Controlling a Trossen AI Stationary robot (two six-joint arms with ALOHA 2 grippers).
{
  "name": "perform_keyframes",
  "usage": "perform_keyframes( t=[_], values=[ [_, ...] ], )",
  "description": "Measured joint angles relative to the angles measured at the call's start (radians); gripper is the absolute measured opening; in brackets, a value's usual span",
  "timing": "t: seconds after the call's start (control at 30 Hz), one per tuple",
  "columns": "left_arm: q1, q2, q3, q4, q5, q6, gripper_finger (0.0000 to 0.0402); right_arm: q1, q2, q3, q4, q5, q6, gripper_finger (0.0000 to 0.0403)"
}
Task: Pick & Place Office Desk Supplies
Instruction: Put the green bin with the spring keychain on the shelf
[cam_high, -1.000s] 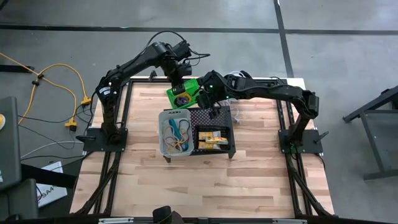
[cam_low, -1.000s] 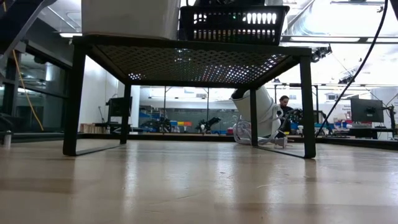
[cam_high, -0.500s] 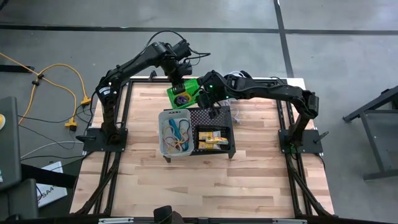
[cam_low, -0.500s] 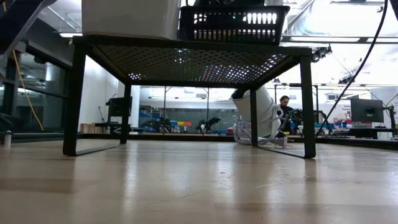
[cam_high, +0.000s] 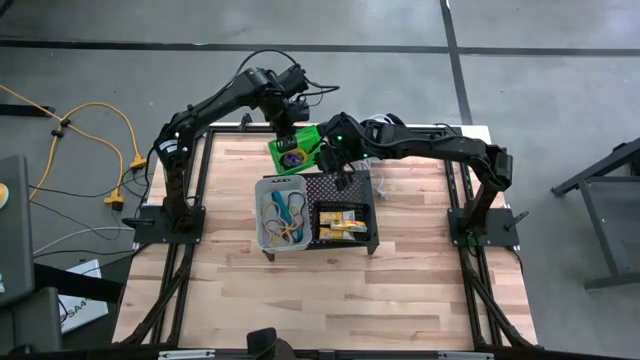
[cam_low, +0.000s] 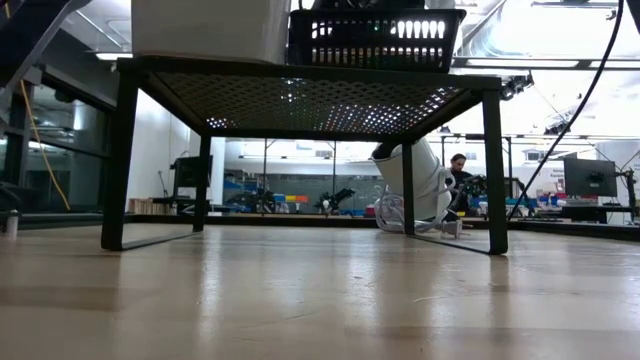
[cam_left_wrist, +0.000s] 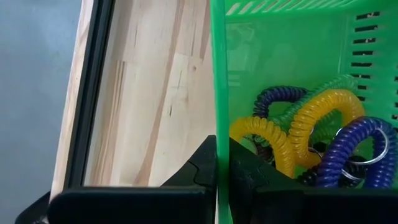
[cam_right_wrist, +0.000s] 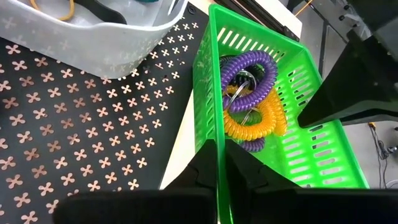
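A: Listing item one: green bin (cam_high: 293, 150), tilted, just past the far edge of the black stand (cam_high: 345, 190), held up over the counter (cam_high: 400, 280). Contents?

B: Coiled loops (cam_right_wrist: 249, 102), purple, yellow and green, bunched in one corner.

A: Who holds it?

B: Left hand (cam_high: 287, 132) clamped shut on one wall; right hand (cam_high: 322, 156) clamped shut on the opposite rim. In each wrist view the wall passes between that hand's fingers (cam_left_wrist: 205, 168).

A: Neighbours?

B: Clear bin (cam_high: 281, 212) of bands just beside it on the stand, black bin (cam_high: 345, 219) with yellow tubes (cam_high: 342, 224) next to that.

A: Free room?

B: Bare wood on the near half of the counter and along both sides.
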Motion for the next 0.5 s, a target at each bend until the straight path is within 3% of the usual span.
perform_keyframes(
  t=[0.5],
  values=[
    [0.001,0.0,0.0,0.003,0.037,0.067,0.0019,0.0,-0.001,0.0,-0.001,-0.001,0.007,0.0003]
  ],
)
